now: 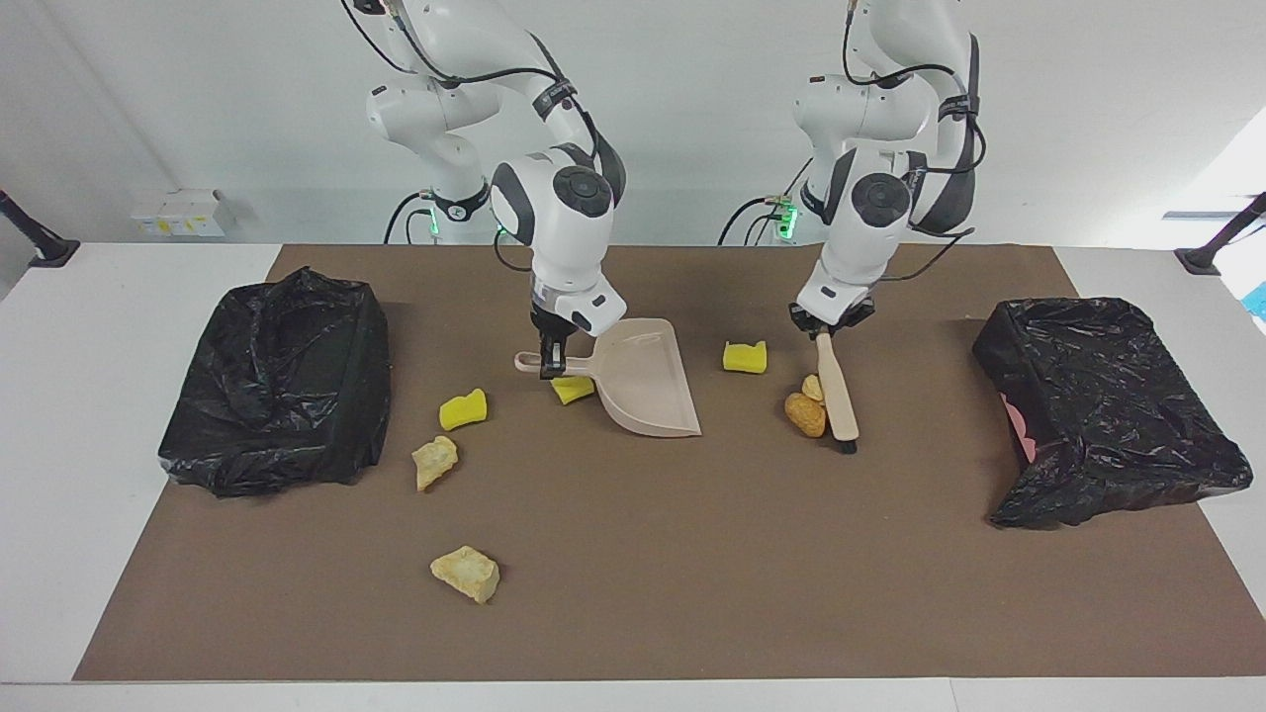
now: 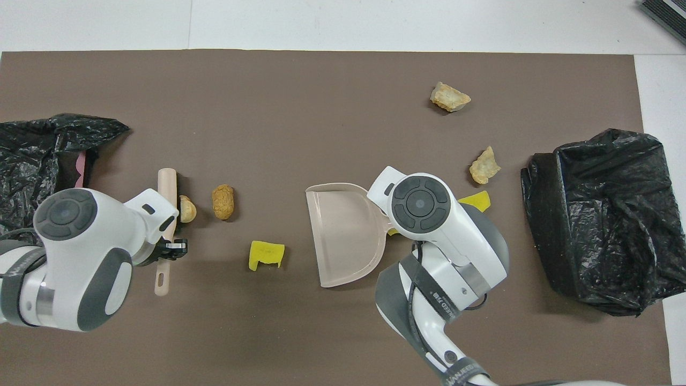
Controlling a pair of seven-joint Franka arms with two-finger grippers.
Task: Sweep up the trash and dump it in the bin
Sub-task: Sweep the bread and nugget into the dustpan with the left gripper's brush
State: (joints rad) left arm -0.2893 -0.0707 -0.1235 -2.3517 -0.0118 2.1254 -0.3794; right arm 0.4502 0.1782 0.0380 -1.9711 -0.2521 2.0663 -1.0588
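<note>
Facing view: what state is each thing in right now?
Brush: held by left gripper, bristles down beside two scraps.
Dustpan: handle held by right gripper, empty.
Lined bin: open.
Black bag: crumpled.

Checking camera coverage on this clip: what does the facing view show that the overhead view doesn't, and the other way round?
Facing only: the right gripper shut on the dustpan handle, with a yellow sponge piece beneath it; overhead, the wrist mostly covers these. Overhead only: a gap between the beige chunk at the brush and the brown lump; facing, they overlap. Both: the left gripper holding the brush, and a black-bagged bin at each end.
</note>
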